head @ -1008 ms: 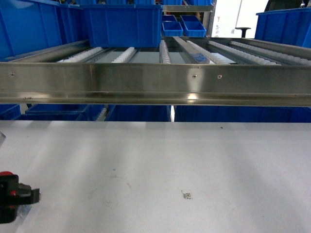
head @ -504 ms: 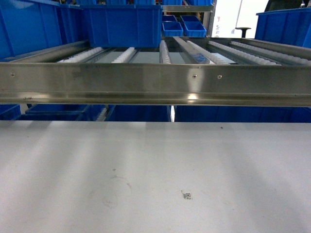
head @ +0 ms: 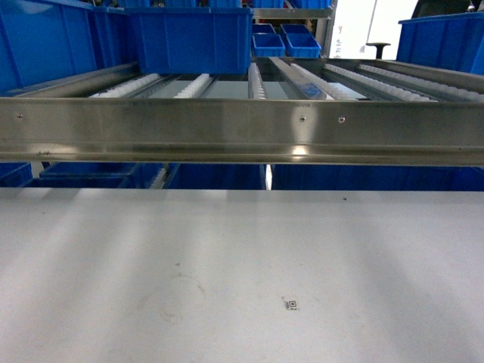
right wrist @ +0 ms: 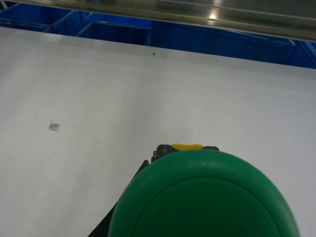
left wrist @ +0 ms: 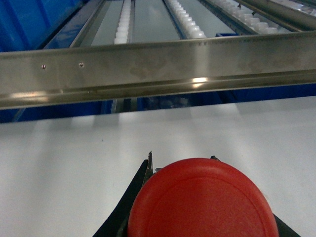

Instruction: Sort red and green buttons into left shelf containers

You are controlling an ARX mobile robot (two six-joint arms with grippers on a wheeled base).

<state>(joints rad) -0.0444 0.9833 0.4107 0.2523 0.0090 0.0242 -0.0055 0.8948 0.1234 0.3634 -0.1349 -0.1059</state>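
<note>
The red button (left wrist: 202, 200) fills the bottom of the left wrist view, its domed cap facing the camera. My left gripper (left wrist: 181, 159) is shut on it, with dark fingers (left wrist: 140, 185) showing at the cap's edges, above the white table. The green button (right wrist: 202, 197) fills the bottom of the right wrist view, held the same way by my right gripper (right wrist: 186, 153); a black and yellow part of its body peeks over the cap. Two large blue containers (head: 189, 38) (head: 41, 41) stand on the shelf's left. Neither gripper shows in the head view.
A steel shelf rail (head: 242, 128) runs across in front of roller tracks (head: 257, 79). Small blue bins (head: 286, 41) sit at the back, another large bin (head: 442, 41) on the right, more bins under the shelf. The white table (head: 242, 257) carries a small printed marker (head: 291, 304).
A second ago my left gripper with the red button showed at the head view's lower left edge; it has since dropped out of that view.
</note>
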